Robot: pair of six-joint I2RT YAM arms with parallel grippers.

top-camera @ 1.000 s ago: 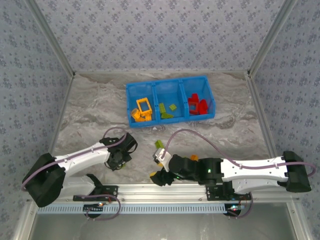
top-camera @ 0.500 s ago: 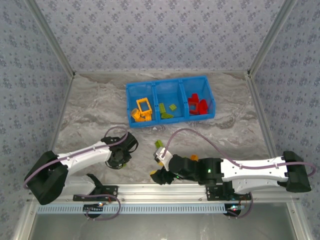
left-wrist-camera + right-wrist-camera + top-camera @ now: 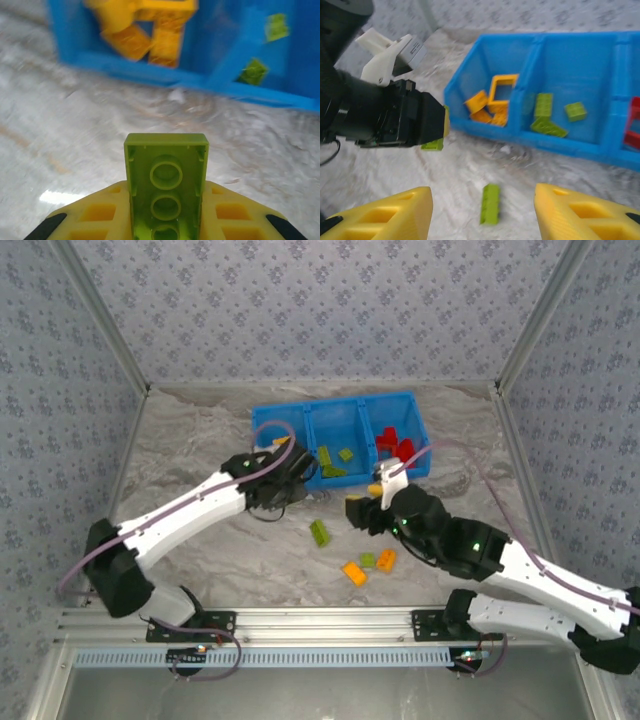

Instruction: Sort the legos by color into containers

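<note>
Left gripper (image 3: 293, 484) has swung from the near edge to the blue bin (image 3: 570, 65), now clamping a lime brick (image 3: 166, 175); right gripper (image 3: 357, 512) advanced too

Loose legos (image 3: 353, 572) and the left end effector (image 3: 292, 483) crowd the bin's (image 3: 335, 412) front.

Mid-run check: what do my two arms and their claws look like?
The left arm and right arm are white links with black joints, each carrying a lavender cable. The left claw and right claw have black bodies; the fingers are yellow with recessed pockets.
</note>
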